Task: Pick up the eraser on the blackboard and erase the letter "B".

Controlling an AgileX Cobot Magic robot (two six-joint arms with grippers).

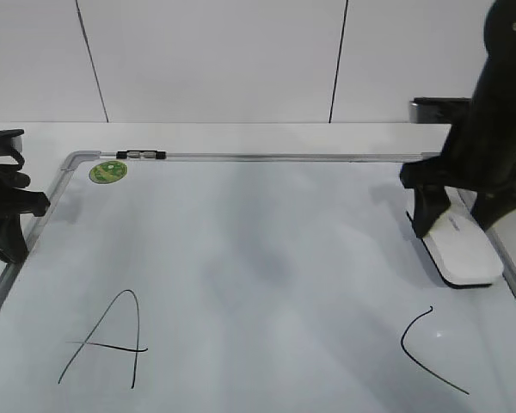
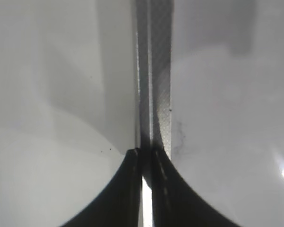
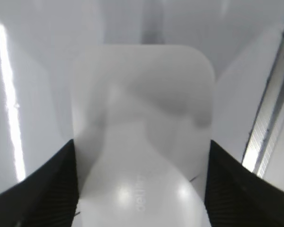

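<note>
The white eraser [image 1: 464, 254] lies on the blackboard [image 1: 258, 249] near its right edge. My right gripper [image 1: 457, 225] straddles the eraser's far end. In the right wrist view its fingers [image 3: 141, 189] press both long sides of the eraser [image 3: 142, 118]. No letter "B" shows on the board; only a large "A" [image 1: 112, 344] and a "C" [image 1: 426, 348] show, with a faint smudged patch between them. My left gripper [image 1: 34, 205] rests at the board's left frame. It is shut and empty in the left wrist view [image 2: 146, 153], right over the frame strip [image 2: 154, 71].
A green round sticker [image 1: 108, 171] sits in the board's far left corner, next to a small black clip [image 1: 142, 155] on the top frame. The board's right frame [image 3: 270, 118] runs close beside the eraser. A white wall stands behind the table.
</note>
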